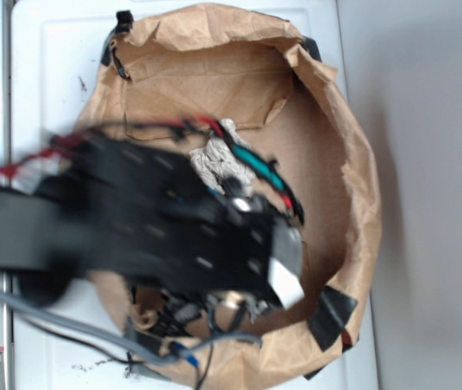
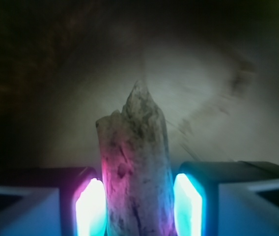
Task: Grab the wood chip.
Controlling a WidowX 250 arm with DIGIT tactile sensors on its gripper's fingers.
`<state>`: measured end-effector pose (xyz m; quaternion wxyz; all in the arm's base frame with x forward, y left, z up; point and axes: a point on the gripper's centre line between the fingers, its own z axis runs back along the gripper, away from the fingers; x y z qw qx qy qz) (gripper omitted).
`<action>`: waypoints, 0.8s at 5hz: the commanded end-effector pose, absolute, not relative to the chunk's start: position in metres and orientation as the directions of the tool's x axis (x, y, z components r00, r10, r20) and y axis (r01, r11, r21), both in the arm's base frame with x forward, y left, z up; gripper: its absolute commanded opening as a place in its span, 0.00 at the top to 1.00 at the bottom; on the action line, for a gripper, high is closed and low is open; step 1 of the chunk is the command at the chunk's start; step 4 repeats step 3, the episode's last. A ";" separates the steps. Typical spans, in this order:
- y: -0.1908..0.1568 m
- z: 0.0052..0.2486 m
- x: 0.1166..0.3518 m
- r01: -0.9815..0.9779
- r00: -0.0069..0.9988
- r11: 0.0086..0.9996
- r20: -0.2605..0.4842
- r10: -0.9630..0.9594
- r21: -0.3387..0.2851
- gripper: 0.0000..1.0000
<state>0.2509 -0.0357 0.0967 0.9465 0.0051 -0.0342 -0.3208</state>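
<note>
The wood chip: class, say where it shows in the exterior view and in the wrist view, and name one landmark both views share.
Exterior: not visible; the blurred black arm covers the middle of the paper-lined bin.
Wrist: the wood chip stands bottom centre, between the glowing pads, pointing up.
Shared landmark: the hand.

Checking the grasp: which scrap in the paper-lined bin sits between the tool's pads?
The wood chip, a jagged streaky sliver flanked by both glowing pads; the crumpled paper wad lies loose, ungripped.
</note>
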 end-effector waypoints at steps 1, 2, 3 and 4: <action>0.003 0.168 0.246 0.417 0.909 0.908 0.030 -0.416 -0.033 1.00; 0.014 0.184 0.245 0.389 0.921 0.920 0.043 -0.387 -0.055 1.00; 0.018 0.194 0.243 0.391 0.919 0.919 0.065 -0.388 -0.051 1.00; 0.018 0.194 0.243 0.391 0.919 0.919 0.065 -0.388 -0.051 1.00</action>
